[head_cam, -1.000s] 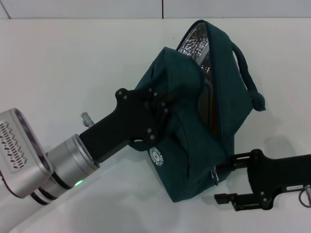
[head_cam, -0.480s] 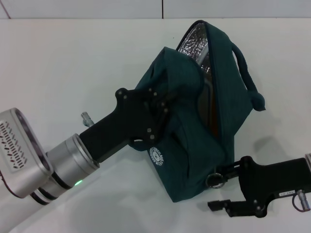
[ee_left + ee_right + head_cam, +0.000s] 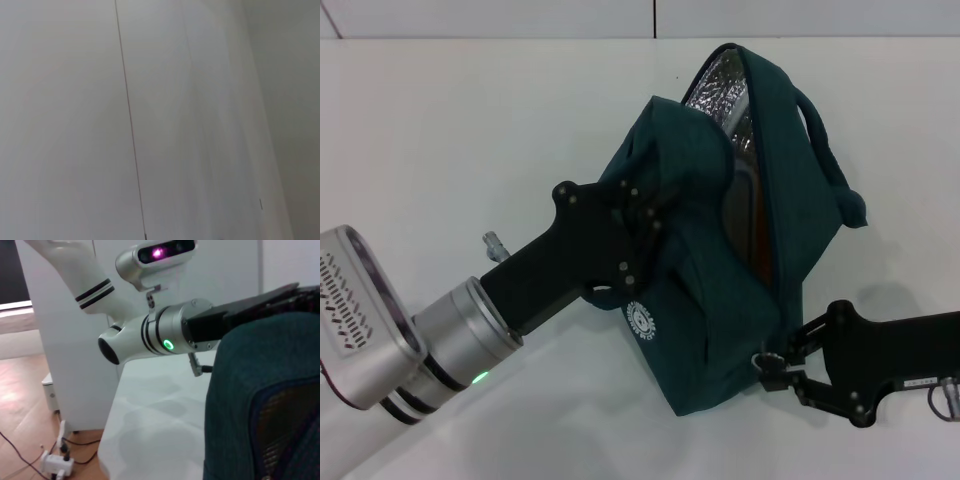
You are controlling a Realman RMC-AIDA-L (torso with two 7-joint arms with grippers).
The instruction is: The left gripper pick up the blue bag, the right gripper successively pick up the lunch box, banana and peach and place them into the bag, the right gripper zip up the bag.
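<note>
The blue bag stands tilted on the white table, logo toward me. My left gripper is shut on its upper fabric from the left, fingertips buried in a fold. The zipper gapes along the top, showing silver lining and part of the lunch box inside. At the bag's lower right corner, my right gripper is closing on the metal zipper pull. The banana and peach are out of view. The right wrist view shows the bag and the left arm's silver wrist.
A rolled handle droops over the bag's right side. The table's back edge meets a wall. The right wrist view shows the table's edge, with wooden floor and cables below it. The left wrist view shows only pale blank surfaces.
The right gripper was open beside the bag's lower corner; its fingers are now closing on the zipper pull. The left gripper and bag have barely moved.
</note>
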